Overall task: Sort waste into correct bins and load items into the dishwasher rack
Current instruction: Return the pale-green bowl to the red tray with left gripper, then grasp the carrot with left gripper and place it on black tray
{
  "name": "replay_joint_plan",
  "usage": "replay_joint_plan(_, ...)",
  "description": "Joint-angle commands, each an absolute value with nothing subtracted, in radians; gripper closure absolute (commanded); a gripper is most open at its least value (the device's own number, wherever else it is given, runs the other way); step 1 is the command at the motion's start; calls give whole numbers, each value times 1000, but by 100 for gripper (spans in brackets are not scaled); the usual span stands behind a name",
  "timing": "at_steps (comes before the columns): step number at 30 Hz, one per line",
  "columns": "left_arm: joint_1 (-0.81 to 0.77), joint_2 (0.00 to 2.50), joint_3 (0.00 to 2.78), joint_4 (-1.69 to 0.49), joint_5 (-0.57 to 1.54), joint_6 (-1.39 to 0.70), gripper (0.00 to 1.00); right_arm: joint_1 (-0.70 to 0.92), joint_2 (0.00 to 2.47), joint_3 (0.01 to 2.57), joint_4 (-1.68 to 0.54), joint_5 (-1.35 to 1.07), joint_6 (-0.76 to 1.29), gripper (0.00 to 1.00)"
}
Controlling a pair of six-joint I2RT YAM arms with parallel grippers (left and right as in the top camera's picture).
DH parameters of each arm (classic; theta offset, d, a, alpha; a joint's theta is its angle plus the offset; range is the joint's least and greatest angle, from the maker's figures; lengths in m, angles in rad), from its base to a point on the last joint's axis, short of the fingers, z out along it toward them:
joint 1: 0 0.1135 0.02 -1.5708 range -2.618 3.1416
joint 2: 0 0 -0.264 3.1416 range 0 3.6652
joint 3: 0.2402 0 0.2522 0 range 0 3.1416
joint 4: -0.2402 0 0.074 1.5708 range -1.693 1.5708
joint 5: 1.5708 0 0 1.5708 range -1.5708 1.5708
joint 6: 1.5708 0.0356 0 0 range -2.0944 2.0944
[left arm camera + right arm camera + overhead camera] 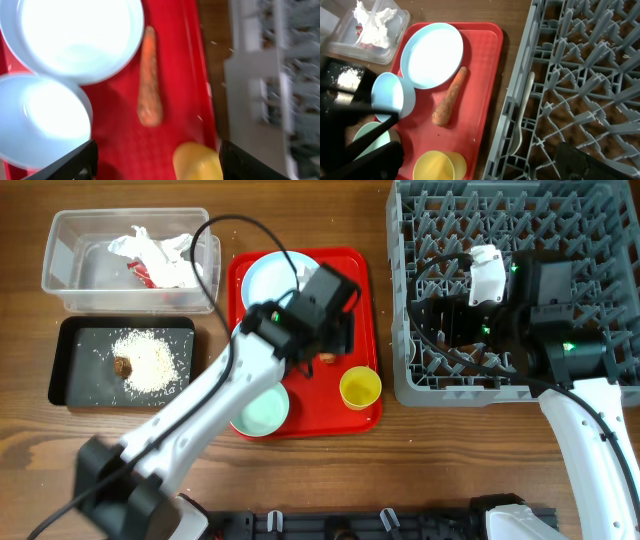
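- Carrot (pixel 450 96): orange, lying flat mid red tray (pixel 368 290), thin tip toward the far edge.
- Plate (pixel 432 55): pale blue, flat, tray's far left.
- Blue bowl (pixel 390 95): on the tray, just beside the plate.
- Green bowl (pixel 262 410): upright, tray's near left corner.
- Cup (pixel 360 387): yellow, upright, near right corner.
- Tub (pixel 60 270): clear, left of the tray, holding tissue (pixel 160 250) and red wrapper (pixel 143 273).
- Black tray (pixel 75 375): left of the red tray, holding rice (pixel 150 358) and a brown lump (pixel 123 366).
- Rack (pixel 402 330): grey, right of the tray.

Left arm (pixel 200 405) and right arm (pixel 590 430) white; black left hand (pixel 157 162), right hand (pixel 480 160), cables.
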State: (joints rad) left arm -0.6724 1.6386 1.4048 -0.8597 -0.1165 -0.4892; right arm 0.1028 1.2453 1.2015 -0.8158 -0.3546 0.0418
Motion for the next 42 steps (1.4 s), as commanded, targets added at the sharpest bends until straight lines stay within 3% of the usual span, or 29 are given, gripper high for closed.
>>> replay_joint_plan(1, -612, 1838, 1491, -815, -83, -344, 23, 101, 1253, 1222, -818, -349, 55, 0)
replay_joint_plan(5, -612, 1966, 1496, -741, -67, -343, 25, 101, 1253, 1222, -820, -348, 52, 0)
replay_joint_plan(10, -614, 2041, 1496, -715, -48, -344, 41, 101, 1253, 1222, -820, -348, 52, 0)
replay_joint_plan(15, -648, 2098, 1496, -698, -42, -348, 50, 101, 1253, 1222, -816, -348, 53, 0)
replay_joint_plan(17, -649, 2131, 1496, -687, -42, -366, 59, 101, 1253, 1222, -817, -348, 53, 0)
replay_joint_plan(19, -644, 2131, 1496, -684, -42, -375, 74, 101, 1253, 1222, -817, -348, 53, 0)
replay_joint_plan(24, -643, 2130, 1497, -687, -42, -374, 95, 101, 1253, 1222, -817, -348, 52, 0)
replay_joint_plan(34, -563, 1953, 1761, -959, -42, -374, 96, 101, 1253, 1222, -820, -348, 52, 0)
replay_joint_plan(37, -434, 1845, 1768, -1088, -43, -426, 96, 101, 1253, 1222, -820, -348, 52, 0)
replay_joint_plan(42, -87, 1763, 1767, -1282, -65, -487, 96, 101, 1253, 1222, -817, -348, 52, 0)
